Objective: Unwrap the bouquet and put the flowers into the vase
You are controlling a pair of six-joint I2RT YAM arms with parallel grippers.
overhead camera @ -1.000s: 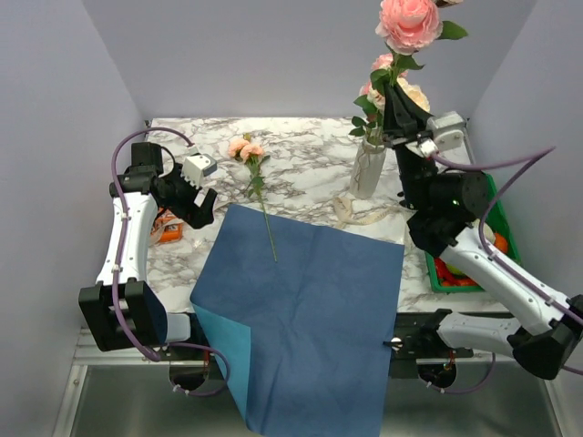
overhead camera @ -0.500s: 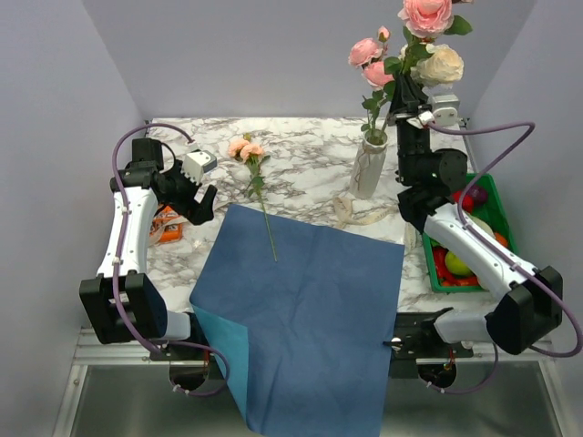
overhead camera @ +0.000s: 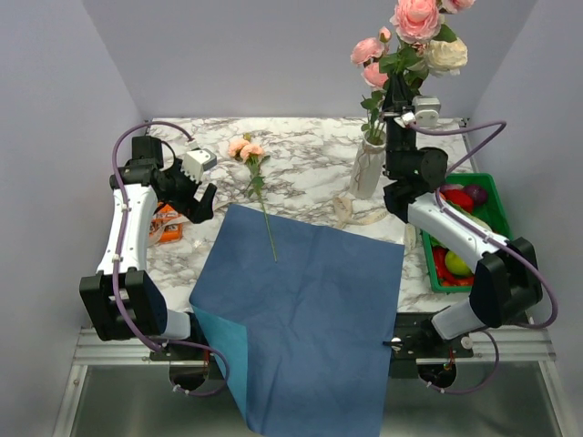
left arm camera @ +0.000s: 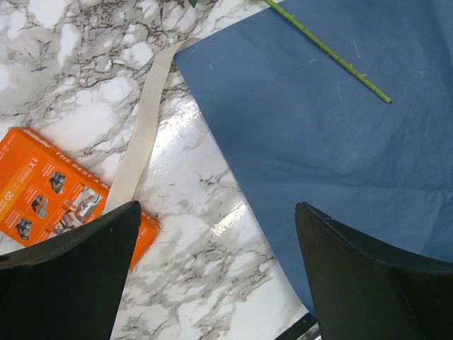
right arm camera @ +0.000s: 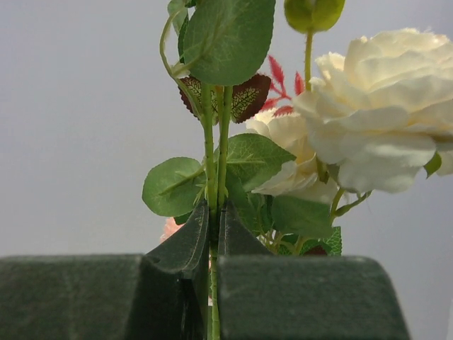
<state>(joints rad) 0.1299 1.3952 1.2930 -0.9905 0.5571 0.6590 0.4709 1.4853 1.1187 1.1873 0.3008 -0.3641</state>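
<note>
The right gripper (right arm camera: pixel 214 219) is pinching two green stems (right arm camera: pixel 216 142) tight, holding the flowers (overhead camera: pixel 414 36) upright above the vase (overhead camera: pixel 367 171). The lower ends seem to be reaching its mouth, though I cannot tell how deep. The left gripper (overhead camera: pixel 200 202) is hanging wide open with nothing in it, beside the blue paper (overhead camera: pixel 301 300). One carnation (overhead camera: pixel 248 148) is lying on the table (overhead camera: pixel 310 146), its stem tip on the paper. Those blooms are looking top-heavy. Letting go too high could spill them out, and a sideways nudge could topple the slim vase.
</note>
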